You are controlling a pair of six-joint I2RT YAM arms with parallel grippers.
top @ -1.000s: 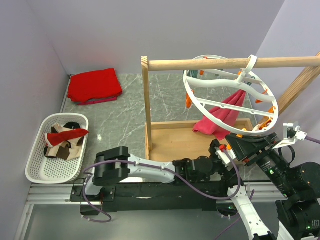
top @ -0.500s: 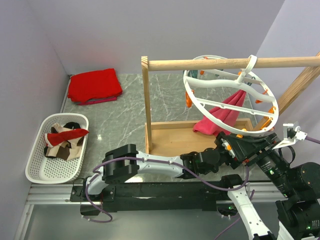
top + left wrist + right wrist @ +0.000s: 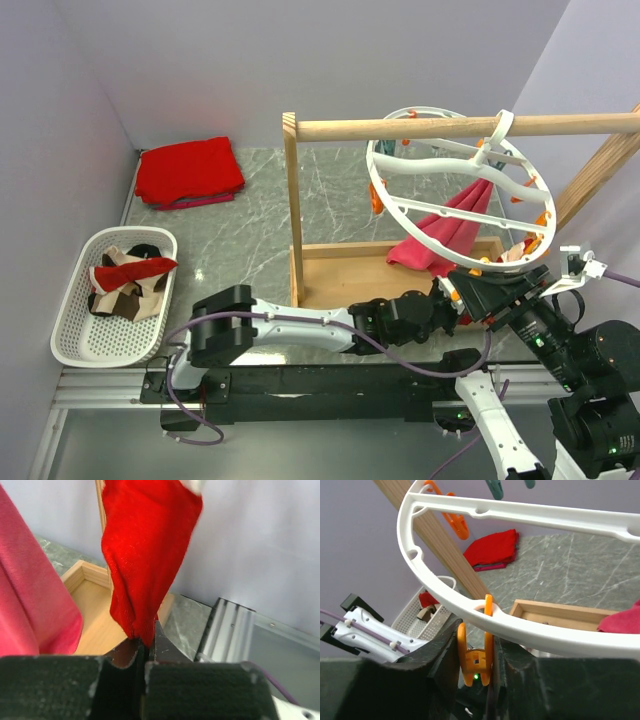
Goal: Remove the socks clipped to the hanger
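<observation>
Limp knitted red sock [image 3: 150, 555], lower tip clenched in the left tool [image 3: 144, 649], smooth white spoked plastic hanger [image 3: 440, 210] hooked on the top wooden rail [image 3: 400, 128], orange peg [image 3: 474, 669] pinched by the right tool [image 3: 476, 655]

The left gripper [image 3: 450, 298] has pushed farther right, close against the right gripper [image 3: 492, 290], and its arm's elbow has swung back left. Above them the hanger [image 3: 545, 515] has tipped slightly, baring pale fabric [image 3: 515, 250] just beyond the right gripper.
</observation>
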